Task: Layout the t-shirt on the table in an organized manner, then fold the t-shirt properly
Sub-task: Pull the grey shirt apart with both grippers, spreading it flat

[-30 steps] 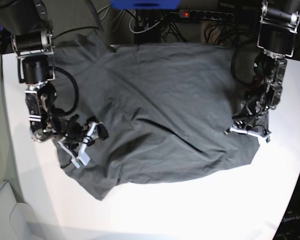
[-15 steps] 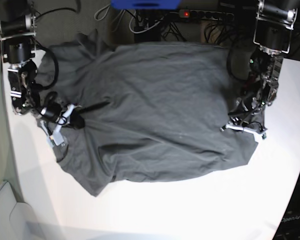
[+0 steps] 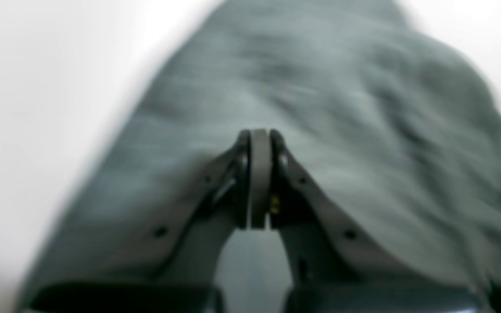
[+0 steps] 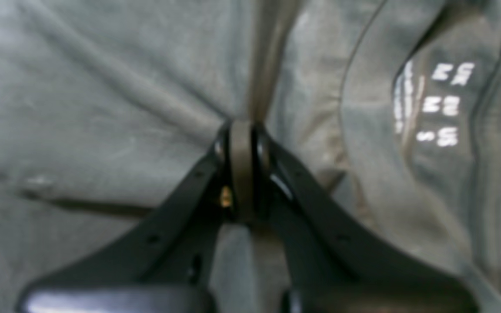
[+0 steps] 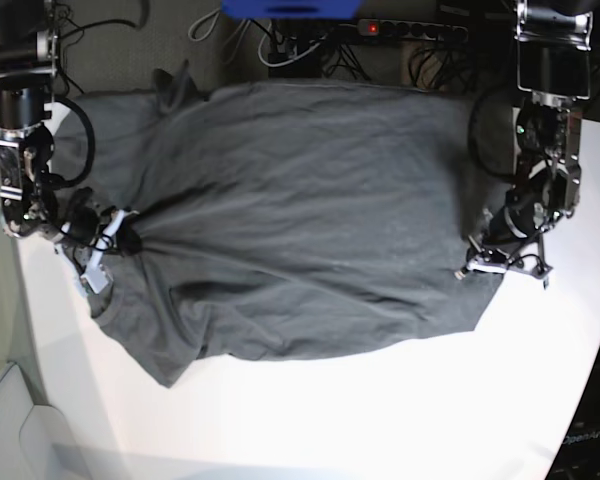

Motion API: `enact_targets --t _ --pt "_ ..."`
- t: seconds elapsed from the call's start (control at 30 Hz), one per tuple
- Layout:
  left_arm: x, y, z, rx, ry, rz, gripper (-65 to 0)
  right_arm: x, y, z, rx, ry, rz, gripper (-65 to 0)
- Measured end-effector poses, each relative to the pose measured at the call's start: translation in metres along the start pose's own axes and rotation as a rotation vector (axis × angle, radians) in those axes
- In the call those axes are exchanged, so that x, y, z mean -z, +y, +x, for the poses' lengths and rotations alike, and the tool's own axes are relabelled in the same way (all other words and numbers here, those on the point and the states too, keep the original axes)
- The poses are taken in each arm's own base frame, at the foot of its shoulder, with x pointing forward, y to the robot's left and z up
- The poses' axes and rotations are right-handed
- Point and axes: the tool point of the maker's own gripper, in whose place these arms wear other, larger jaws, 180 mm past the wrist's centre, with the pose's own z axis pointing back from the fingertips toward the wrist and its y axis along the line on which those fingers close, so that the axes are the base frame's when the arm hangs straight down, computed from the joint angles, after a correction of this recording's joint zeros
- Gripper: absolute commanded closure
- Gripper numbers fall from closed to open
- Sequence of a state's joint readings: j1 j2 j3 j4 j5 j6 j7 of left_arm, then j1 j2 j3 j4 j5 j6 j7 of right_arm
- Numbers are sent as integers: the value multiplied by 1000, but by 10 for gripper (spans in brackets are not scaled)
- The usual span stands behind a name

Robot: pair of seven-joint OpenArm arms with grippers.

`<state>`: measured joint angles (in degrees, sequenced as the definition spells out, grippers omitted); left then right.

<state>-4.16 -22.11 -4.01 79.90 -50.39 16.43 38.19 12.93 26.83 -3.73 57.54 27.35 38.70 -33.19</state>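
Spreading step: only my right gripper clenched on the t-shirt (image 5: 300,210).
Right gripper (image 4: 242,130) pinches near the neck; left gripper (image 3: 259,139) is shut and empty above the cloth near the opposite edge. I should pull evenly, low over the table (image 5: 380,420).

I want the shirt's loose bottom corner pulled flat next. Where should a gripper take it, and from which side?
Judging by the base view, take the t-shirt at the free corner on the table. Come in low from the bare table in front: that edge lies flat, pointed and unheld, away from both shut grippers.
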Motion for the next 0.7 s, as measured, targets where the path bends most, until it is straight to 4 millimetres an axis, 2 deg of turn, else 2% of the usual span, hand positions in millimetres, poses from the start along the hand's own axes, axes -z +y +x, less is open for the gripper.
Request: enact_targets --t 0.07,0.17,0.23,0.33,0.43,0.6,0.7 --pt "-10 -5 -7 18 -7 -19 -9 -4 -1 1 -25 18 -19 -1" --pt "-14 14 -49 11 83 23 -11 -16 -11 -7 12 24 -61 -16" --pt "-16 24 -61 9 109 48 -32 -19 -13 -9 23 18 -80 -61" --pt "-13 26 -55 54 78 73 -90 -19 -10 -9 20 13 -79 -136" --pt "-4 27 -60 59 44 103 -113 -16 -6 -9 23 3 -72 -177" --pt "25 6 -51 83 13 124 -113 -11 1 -4 34 -17 -56 -177" --pt "38 -2 -53 107 -6 127 -113 -7 1 2 34 -11 -55 -177"
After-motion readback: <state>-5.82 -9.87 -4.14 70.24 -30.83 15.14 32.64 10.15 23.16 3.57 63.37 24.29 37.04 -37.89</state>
